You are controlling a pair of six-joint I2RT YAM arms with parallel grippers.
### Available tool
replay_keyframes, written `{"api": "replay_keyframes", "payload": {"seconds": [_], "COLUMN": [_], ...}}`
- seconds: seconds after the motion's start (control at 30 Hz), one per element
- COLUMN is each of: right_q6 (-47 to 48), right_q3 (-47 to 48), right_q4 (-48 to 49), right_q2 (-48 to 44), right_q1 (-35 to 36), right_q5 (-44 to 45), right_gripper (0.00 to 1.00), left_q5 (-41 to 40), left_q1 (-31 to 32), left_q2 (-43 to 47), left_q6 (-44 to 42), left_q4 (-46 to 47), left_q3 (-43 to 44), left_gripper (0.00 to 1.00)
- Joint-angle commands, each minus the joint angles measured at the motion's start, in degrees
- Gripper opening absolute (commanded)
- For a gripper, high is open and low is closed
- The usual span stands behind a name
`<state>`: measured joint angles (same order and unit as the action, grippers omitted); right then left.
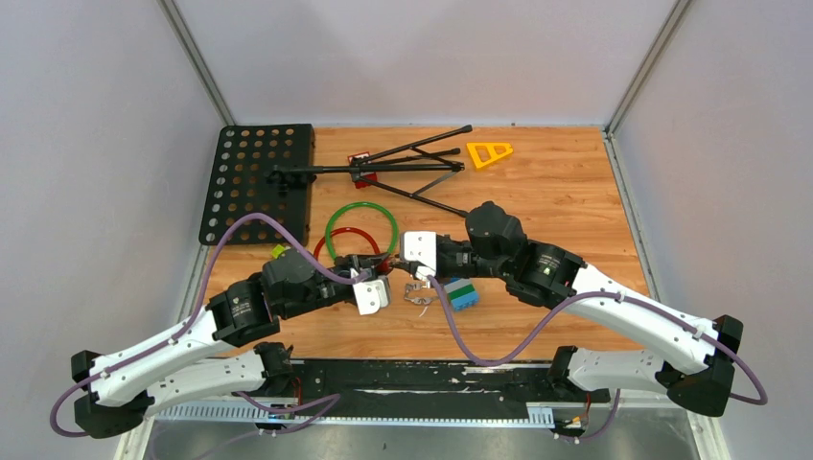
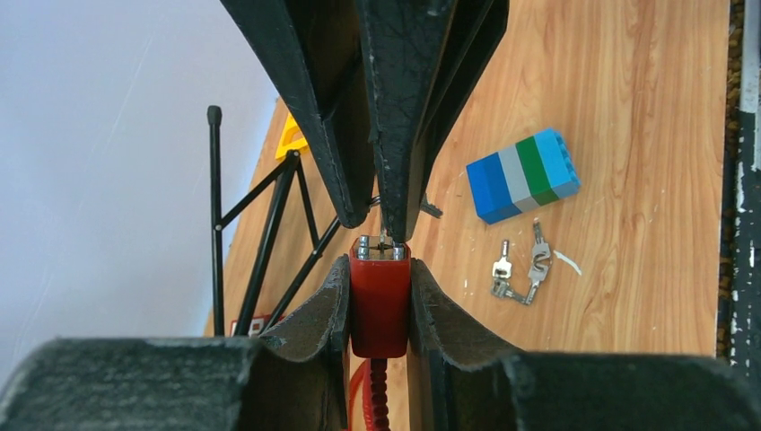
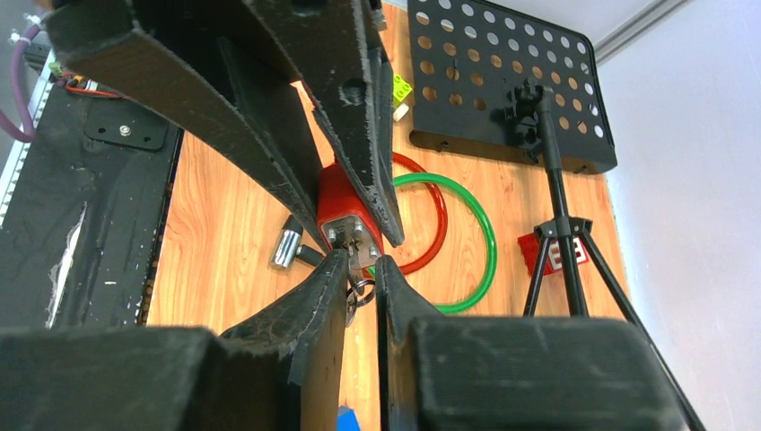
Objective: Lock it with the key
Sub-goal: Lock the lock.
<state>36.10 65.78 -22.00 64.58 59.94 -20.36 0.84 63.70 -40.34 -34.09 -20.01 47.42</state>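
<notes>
A red lock with a red coiled cable below it sits upright between my left gripper's fingers, which are shut on its sides. From the opposite side my right gripper meets the lock's metal face. Its fingertips are pinched on the key, whose ring hangs between them. In the top view both grippers meet over the table's middle, at the lock.
A spare key bunch and a blue-green-grey brick stack lie just right of the lock. A green ring and the red cable loop lie behind. A black perforated plate, folded tripod and yellow triangle are farther back.
</notes>
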Motion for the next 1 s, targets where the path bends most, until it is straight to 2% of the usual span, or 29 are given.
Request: {"api": "replay_keyframes", "payload": {"seconds": [0.0, 0.23, 0.4, 0.47, 0.67, 0.87, 0.9, 0.93, 0.97], "right_q6": [-4.5, -6.5, -11.6, -8.7, 9.2, 12.9, 12.9, 12.9, 12.7], "right_q3": [1.1, -3.5, -6.0, -7.1, -12.7, -11.0, -10.5, -9.6, -8.7], "right_q4": [-0.2, 2.2, 4.7, 4.6, 6.4, 7.2, 7.4, 6.8, 6.4], "right_q2": [-0.8, -3.6, -4.5, -5.7, -11.3, -12.5, -12.7, -12.8, -12.7], "right_q1": [-0.8, -0.8, -0.7, -0.3, 1.8, 2.1, 2.2, 2.2, 2.2], "right_q5": [8.3, 13.8, 11.2, 12.0, 12.9, 14.5, 13.4, 11.3, 8.8], "right_gripper": [0.00, 0.00, 0.00, 0.00, 0.00, 0.00, 0.02, 0.19, 0.28], "left_q5": [-0.4, -2.1, -2.2, -2.4, -1.2, -1.2, -1.2, -0.6, 0.2], "left_q1": [0.5, 0.5, 0.5, 0.5, 0.5, 0.5, 0.5, 0.5, 0.5], "left_q2": [2.0, 4.0, 4.4, 4.4, 4.5, 4.1, 3.9, 3.7, 3.6], "left_q6": [-2.7, -4.2, -4.1, -3.9, -3.3, -3.3, -3.3, -3.4, -3.6], "left_q4": [2.1, 1.6, 2.1, 1.7, 0.9, 1.3, 1.2, 1.0, 0.9], "left_q3": [2.6, 1.5, 0.9, 1.0, 1.0, 0.9, 1.0, 1.0, 1.2], "left_gripper": [0.00, 0.00, 0.00, 0.00, 0.00, 0.00, 0.00, 0.00, 0.00]}}
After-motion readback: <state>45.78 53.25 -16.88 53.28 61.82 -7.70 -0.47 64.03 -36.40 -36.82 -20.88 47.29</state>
